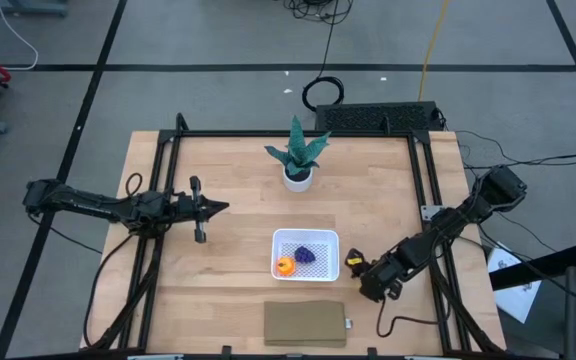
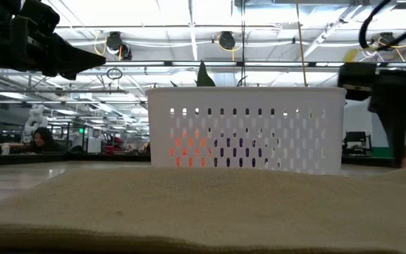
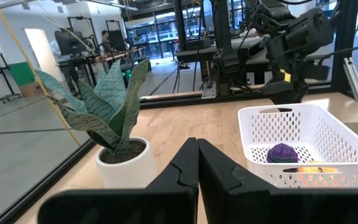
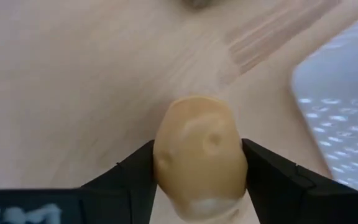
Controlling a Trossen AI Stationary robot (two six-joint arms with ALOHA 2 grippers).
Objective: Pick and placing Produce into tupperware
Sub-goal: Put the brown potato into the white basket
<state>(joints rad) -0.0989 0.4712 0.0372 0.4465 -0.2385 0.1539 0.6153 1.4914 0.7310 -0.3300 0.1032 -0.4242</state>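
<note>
Fingers of the right gripper [image 4: 199,168] are closed on the flanks of the tan-yellow oval piece [image 4: 199,152], one dark pad on each side, with the piece filling the gap between them. Judged from the light wood close beneath, the piece is at or barely above the surface [image 1: 228,190]; contact cannot be confirmed.

Landmark: the tupperware [image 1: 326,238], a white perforated container.

- Surface: the brown slab [image 1: 306,322] lies near the tupperware on the front-edge side; the teal potted plant [image 1: 297,155] stands on the far side of it.
- Left gripper [image 1: 206,208]: waiting well apart from the tupperware, fingers pressed together and empty.
- Right gripper: just beside the tupperware's outer wall, on the right arm's side.
- Contents: the orange piece [image 1: 284,265] and the purple bumpy piece [image 1: 306,255] already lie inside, touching or nearly so.

Step in hand, by judgement: lift and carry the last piece over the wall.

Recommendations:
- Raise the piece straight up until it clears the rim before moving sideways.
- Release over the bare corner, away from the two pieces.
- Keep the grip firm; the rounded skin may slip.
</note>
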